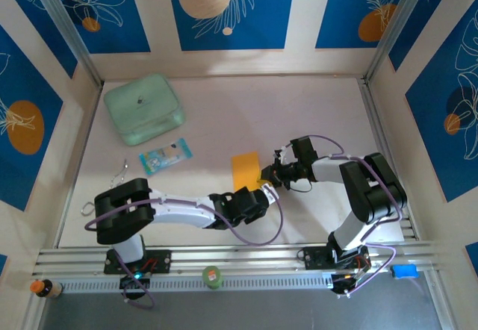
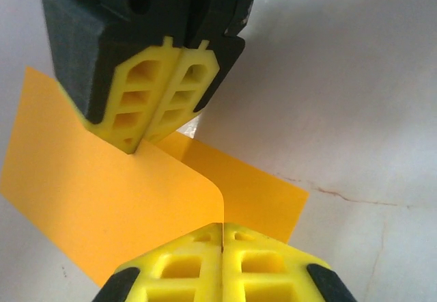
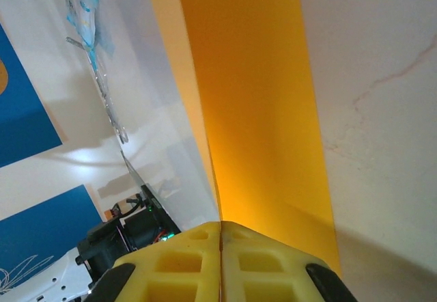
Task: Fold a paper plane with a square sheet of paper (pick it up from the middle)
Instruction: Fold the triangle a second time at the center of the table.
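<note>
So the square sheet of paper [image 1: 245, 169], orange-yellow, is out in the middle of the worktop [image 1: 314, 113] and it's caught by both claws at once. The left claw [image 1: 264, 192] reaches in from the left and the right claw [image 1: 271, 175] from the right. Their tips end up just beside each other at the sheet's near right corner, and most of the paper sticks out past them toward the back left.

From the left wrist cam, the left claw [image 2: 222, 237] has its yellow fingers pressed together with the paper [image 2: 89, 199] nipped right in the seam. The sheet is bent over on itself in a soft rounded fold, not a sharp crease. One flap faces the camera to the left of the claw, and the other runs off low to the right, down toward the worktop. Straight across from it, the right claw [image 2: 147, 138] is squeezed tight too, pinching the far side of the same sheet.

The right wrist cam agrees: the right claw [image 3: 220, 228] is clamped on the paper [image 3: 252, 97], which runs straight out from between its fingertips.

Further out, off to the left of the left claw, there's a blue-and-white packet [image 1: 165, 156] well apart from the paper. Beyond that a mint-green box [image 1: 143, 108] sits near the back left corner.
</note>
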### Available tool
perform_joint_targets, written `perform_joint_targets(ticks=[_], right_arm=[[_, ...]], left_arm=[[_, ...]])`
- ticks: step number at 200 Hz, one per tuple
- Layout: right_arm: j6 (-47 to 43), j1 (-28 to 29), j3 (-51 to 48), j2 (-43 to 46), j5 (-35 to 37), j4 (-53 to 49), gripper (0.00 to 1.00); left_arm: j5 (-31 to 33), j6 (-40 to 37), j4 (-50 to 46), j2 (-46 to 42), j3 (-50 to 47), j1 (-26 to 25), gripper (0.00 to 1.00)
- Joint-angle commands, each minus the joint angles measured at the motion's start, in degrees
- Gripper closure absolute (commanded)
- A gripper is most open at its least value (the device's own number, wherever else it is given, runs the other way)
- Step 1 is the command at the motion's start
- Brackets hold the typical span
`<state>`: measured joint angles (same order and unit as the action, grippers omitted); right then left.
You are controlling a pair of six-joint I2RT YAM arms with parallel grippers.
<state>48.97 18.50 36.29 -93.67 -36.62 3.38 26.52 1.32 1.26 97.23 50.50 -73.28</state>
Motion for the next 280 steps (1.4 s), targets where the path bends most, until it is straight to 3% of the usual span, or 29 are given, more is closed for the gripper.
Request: perform_joint_targets(ticks=[1,45,92,183,280], right_arm=[[-1.43,-0.53,0.71,3.01,1.2,-3.17,0.89],[-0.99,-1.77,-1.92,11.8,8.02,-6.54,0.65],[-0.76,-2.71,-4.14,18.57,10.33,-10.79,0.67],[5.09,4.74,-10.78,18.55,13.07,-5.16,1.0],[10.3,14.39,-19.6,27.94,29.83,4.77,1.0]], left_arm=[[-7.33,3.19,0.76,-2.23,0.38,2.01,0.97],[-26.19,10.54,4.5,-3.99,-1.79,9.05,0.99],[-36.95,16.08,9.8,-4.16,-4.65,13.94,0.99],[-37.27,19.8,13.28,-4.81,-6.65,16.24,0.98],[-36.02,20.91,12.99,-4.95,-6.47,16.32,0.98]])
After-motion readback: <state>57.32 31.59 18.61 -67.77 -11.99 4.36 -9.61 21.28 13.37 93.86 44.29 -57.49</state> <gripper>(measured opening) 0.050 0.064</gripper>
